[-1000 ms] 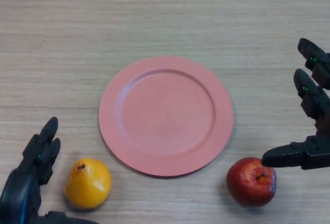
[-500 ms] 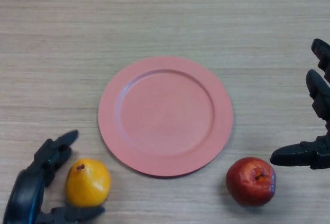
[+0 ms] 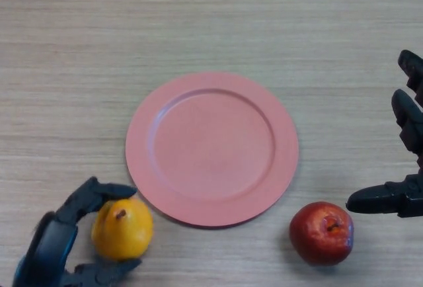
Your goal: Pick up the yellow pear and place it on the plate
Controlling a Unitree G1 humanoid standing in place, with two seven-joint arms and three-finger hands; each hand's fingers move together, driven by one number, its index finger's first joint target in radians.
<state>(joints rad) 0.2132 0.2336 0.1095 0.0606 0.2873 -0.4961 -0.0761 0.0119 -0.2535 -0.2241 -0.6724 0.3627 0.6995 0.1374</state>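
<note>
Pear point(image 3: 121, 228) now sits inside the left robot hand point(image 3: 63, 244), whose fingers have curled over its top while the thumb closes beneath; half a second ago they only flanked it. It has nudged slightly toward the plate point(image 3: 211, 147), so the grasp looks nearly set, though lift-off from the bench seems not begun. Yellow-orange, smooth, stem up. The right robot hand point(image 3: 396, 198) hangs open beside the apple point(image 3: 322, 232).

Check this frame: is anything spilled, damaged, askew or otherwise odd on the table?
Nothing stands out. The pink plate lies flat and bare, the red apple sits intact beside it, and the left hand curls around the yellow pear. The right hand hangs open at the right edge.
</note>
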